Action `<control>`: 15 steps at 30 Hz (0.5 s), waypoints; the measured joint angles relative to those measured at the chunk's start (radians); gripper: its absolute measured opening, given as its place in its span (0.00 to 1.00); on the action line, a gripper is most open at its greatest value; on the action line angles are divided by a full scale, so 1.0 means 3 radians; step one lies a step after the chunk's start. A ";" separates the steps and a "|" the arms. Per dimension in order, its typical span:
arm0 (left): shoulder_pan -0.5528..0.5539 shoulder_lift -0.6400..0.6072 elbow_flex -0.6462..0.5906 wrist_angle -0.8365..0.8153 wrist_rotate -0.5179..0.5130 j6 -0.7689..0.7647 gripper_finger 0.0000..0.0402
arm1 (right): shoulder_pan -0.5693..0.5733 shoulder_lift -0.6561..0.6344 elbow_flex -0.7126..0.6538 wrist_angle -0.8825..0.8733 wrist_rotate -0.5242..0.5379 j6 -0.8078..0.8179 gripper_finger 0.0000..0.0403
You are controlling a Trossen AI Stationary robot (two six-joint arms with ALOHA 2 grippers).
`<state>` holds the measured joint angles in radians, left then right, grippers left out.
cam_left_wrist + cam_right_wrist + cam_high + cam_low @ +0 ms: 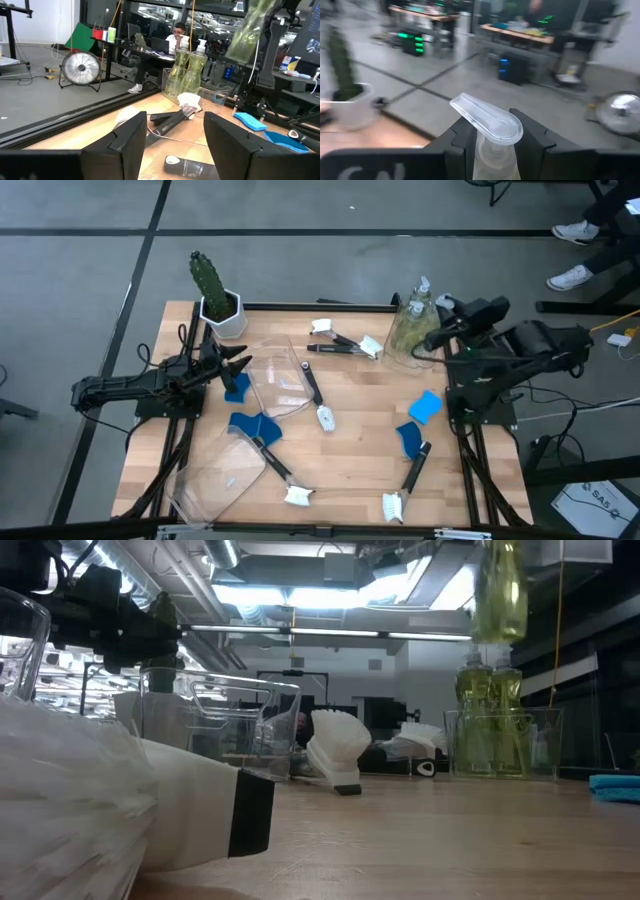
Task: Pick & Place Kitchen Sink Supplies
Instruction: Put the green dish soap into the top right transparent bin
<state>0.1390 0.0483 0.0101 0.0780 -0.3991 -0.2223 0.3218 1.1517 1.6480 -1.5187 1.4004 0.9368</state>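
Note:
My right gripper (490, 137) is shut on a clear pump bottle of yellowish soap (498, 590), high over a clear bin (408, 340) at the table's far right. That bin holds two more soap bottles (490, 725) standing upright. Blue sponges (425, 405) (250, 427) and black-handled brushes with white heads (318, 395) (408, 485) lie flat on the wooden table. My left gripper (175, 140) waits open at the table's left side, pointing level across it, with nothing between its fingers. My right gripper pinches the soap bottle's neck (487, 147), just under the clear pump head (487, 120), between its two fingers. The fingers come nearly level from the table's right side. The bottle hangs below them, a little tilted, lifted clear above the bin.
A potted cactus (213, 292) stands at the far left corner. One clear bin (278, 385) sits left of centre and another (222, 475) lies near the front left. A brush head (100, 810) fills the low view's near left. A person (179, 31) sits beyond the table.

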 joint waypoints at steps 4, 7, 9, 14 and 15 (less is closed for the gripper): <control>0.0000 0.0001 0.0000 0.0000 0.0000 0.0000 0.47 | -0.0309 -0.0089 -0.0343 -0.0005 0.0045 0.0225 0.24; 0.0000 0.0001 0.0000 0.0000 0.0000 0.0000 0.47 | -0.0521 -0.0140 -0.0632 0.0031 0.0009 0.0401 0.24; 0.0000 0.0001 -0.0001 0.0000 0.0000 0.0000 0.48 | -0.0649 -0.0181 -0.0810 0.0097 -0.0038 0.0445 0.24; 0.0001 0.0001 0.0000 0.0000 0.0000 0.0000 0.48 | -0.0835 -0.0272 -0.1178 0.0372 -0.0095 0.0433 0.26; 0.0000 0.0000 -0.0001 0.0000 0.0000 0.0000 0.47 | -0.0846 -0.0274 -0.1247 0.0407 -0.0111 0.0439 0.26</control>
<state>0.1390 0.0483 0.0099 0.0780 -0.3990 -0.2224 0.0681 1.0695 1.2739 -1.3966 1.3670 1.0686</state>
